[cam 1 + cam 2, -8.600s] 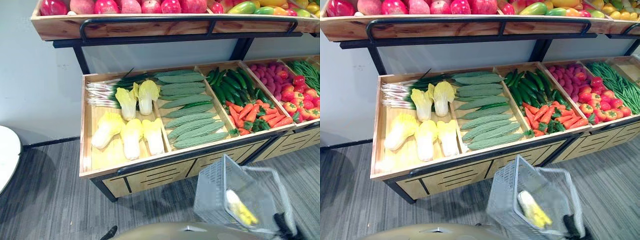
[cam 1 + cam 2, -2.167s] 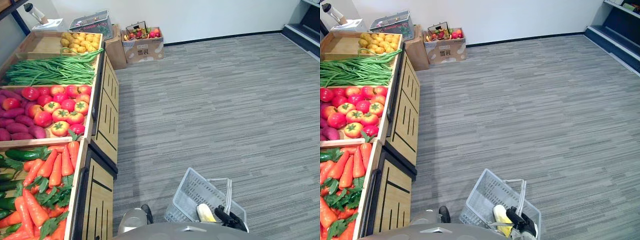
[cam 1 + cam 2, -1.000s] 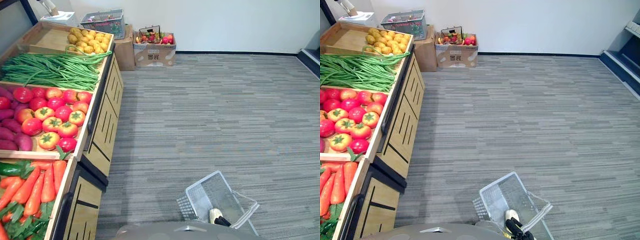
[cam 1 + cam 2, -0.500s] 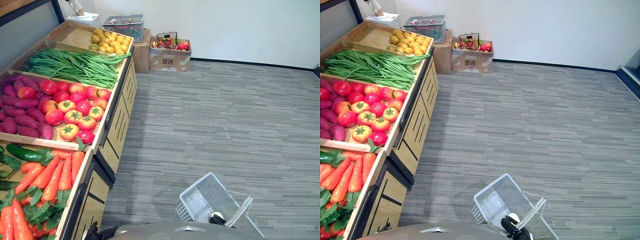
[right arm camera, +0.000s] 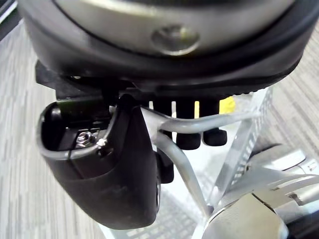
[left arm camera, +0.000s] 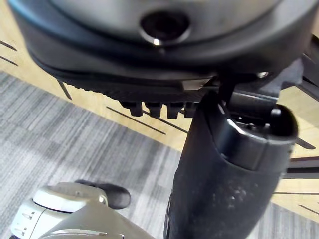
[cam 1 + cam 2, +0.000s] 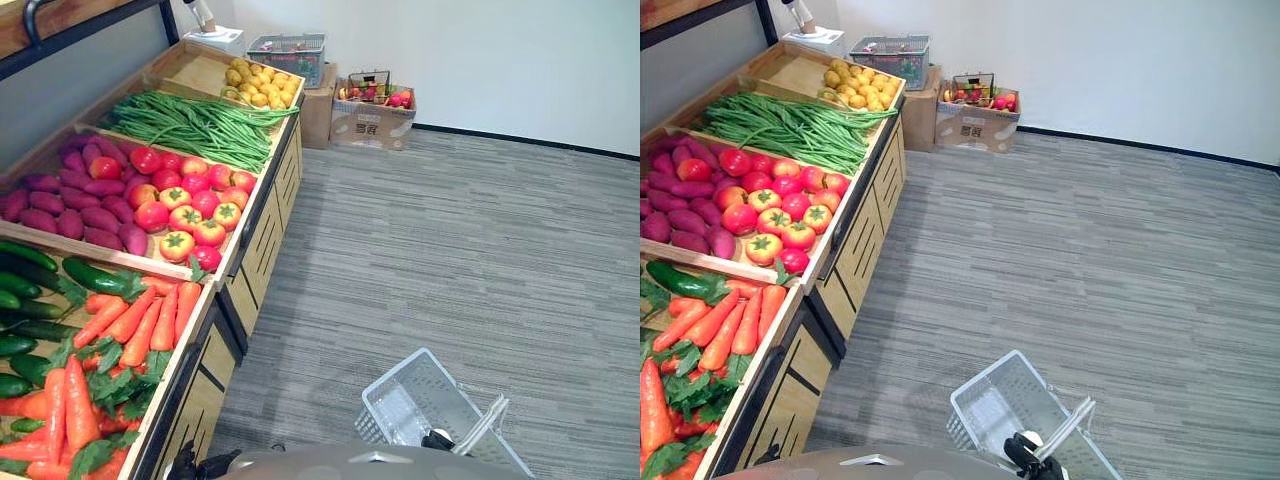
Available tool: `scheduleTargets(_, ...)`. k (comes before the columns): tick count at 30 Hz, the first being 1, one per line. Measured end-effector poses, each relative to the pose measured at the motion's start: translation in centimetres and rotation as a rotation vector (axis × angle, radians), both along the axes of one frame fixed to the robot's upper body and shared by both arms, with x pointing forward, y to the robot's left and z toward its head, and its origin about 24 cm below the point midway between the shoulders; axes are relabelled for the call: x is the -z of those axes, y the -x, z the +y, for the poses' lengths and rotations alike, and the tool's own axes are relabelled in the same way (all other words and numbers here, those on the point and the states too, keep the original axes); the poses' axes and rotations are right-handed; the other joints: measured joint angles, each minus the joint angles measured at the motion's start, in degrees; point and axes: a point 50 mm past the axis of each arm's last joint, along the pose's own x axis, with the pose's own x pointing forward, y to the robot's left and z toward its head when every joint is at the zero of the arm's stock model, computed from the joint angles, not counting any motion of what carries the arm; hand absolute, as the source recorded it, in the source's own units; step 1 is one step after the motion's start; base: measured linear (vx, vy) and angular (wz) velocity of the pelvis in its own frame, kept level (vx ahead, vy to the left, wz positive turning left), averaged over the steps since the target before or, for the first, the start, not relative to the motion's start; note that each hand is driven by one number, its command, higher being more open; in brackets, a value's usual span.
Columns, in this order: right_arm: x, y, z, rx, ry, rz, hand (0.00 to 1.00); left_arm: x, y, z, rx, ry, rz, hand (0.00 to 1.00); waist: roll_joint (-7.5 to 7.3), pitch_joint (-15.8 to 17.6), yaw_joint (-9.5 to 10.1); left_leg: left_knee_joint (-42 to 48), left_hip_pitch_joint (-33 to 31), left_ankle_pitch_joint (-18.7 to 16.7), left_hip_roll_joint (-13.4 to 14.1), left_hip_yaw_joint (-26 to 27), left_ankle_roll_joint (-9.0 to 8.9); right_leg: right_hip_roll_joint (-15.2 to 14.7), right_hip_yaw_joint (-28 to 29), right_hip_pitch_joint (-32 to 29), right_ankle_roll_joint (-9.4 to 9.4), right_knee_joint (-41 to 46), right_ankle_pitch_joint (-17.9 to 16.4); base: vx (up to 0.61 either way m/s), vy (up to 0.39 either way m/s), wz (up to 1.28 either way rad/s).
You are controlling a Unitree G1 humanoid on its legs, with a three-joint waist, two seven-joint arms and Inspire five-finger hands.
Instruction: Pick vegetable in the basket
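Right hand [image 7: 1031,457] on basket [image 7: 989,408] handle, beside vegetable stand [image 7: 854,256].

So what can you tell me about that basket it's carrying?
The basket is a rectangular shopping basket of silvery-grey mesh, plastic by its look, with a thin looped handle. It hangs tilted low at the robot's right side above the grey carpet, clear of the produce stand. The right hand is curled round the handle. A yellow vegetable shows inside.
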Motion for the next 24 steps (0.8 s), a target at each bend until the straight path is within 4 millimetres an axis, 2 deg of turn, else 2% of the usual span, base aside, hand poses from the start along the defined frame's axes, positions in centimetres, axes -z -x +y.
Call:
scheduleTargets(8,0.0,0.0,0.0,-0.002,-0.001,0.001,0.0,0.0,-0.3,0.0,0.003,0.0,-0.006,1.0,-0.02,0.03,-0.01,0.04,-1.09,0.43,-0.2,-3.38,-0.18,-0.17,-3.54,1.03,-0.28,-0.61,-0.25,0.01,-0.023,0.24)
scheduleTargets(13,0.0,-0.2,-0.2,0.014,0.006,-0.004,0.0,-0.2,-1.5,0.2,0.003,-0.005,-0.045,1.0,-0.49,0.92,-0.94,3.69,-5.77,0.45,-1.66,-9.24,-0.44,-1.55,-10.03,0.29,-0.22,1.8,-2.67,-0.01,-0.041,0.72)
scheduleTargets(16,-0.1,-0.5,-0.2,0.025,0.012,-0.008,0.0,-0.4,-1.9,0.3,-0.023,-0.003,-0.072,1.0,-0.74,1.75,0.31,6.14,-8.53,0.37,-2.25,-11.09,-0.61,-1.68,-13.18,0.49,-0.41,2.63,-3.03,0.01,-0.042,0.54)
scheduleTargets(17,-0.1,-0.7,-0.1,0.037,0.01,-0.015,0.0,-0.5,-2.2,0.4,-0.025,-0.005,-0.085,1.0,-1.23,2.69,0.25,7.71,-9.74,0.31,-2.46,-9.85,-0.68,-2.42,-15.17,1.07,-0.5,2.94,-3.14,0.0,0.006,0.89)
scheduleTargets(18,0.0,-0.7,0.2,0.069,0.001,-0.022,0.0,-0.6,-2.5,0.5,-0.03,-0.01,-0.097,1.0,-1.18,3.37,-0.34,9.82,-11.47,-1.82,-0.66,-1.07,0.75,-2.78,-18.16,1.86,-0.59,3.16,-3.27,-0.02,0.013,0.82)
scheduleTargets(19,0.0,-0.7,0.1,0.076,0.002,-0.019,0.0,-0.7,-2.6,0.7,-0.049,-0.018,-0.106,1.0,-1.18,3.6,-0.26,11.46,-12.07,-2.6,1.06,4.09,0.75,-2.81,-18.8,2.16,-0.6,3.26,-3.28,-0.04,0.006,0.74)
scheduleTargets(20,0.0,-0.5,0.1,0.083,0.002,-0.017,0.0,-0.8,-2.5,1.1,-0.096,-0.033,-0.118,1.0,-1.53,3.83,-0.31,15.2,-13.19,-4.3,4.75,15.58,1.08,-2.83,-20.25,2.71,-0.62,3.27,-3.29,0.02,0.01,0.46)
scheduleTargets(21,0.0,-0.5,0.0,0.088,0.005,-0.016,0.0,-0.8,-1.8,1.4,-0.114,-0.046,-0.102,1.0,-1.27,3.79,-0.4,18.96,-13.44,-6.42,8.47,25.8,2.27,-3.15,-21.23,3.14,-0.53,3.59,-3.47,0.04,0.038,0.41)
scheduleTargets(23,-0.2,-0.6,-0.5,0.093,0.019,-0.025,0.0,-0.9,-1.2,1.9,-0.119,-0.061,-0.087,1.0,-0.82,3.87,-0.91,23.91,-14.08,-9.78,11.8,35.32,3.88,-4.29,-22.58,2.57,0.38,5.87,-4.77,0.07,0.103,0.42)
scheduleTargets(24,-0.2,-0.7,-0.7,0.095,0.025,-0.026,0.0,-0.9,-1.2,1.9,-0.12,-0.064,-0.085,1.0,-0.61,3.88,-1.27,25.22,-14.43,-11.08,12.3,36.93,4.12,-4.96,-23.42,2.37,0.38,6.71,-5.16,0.1,0.197,0.81)
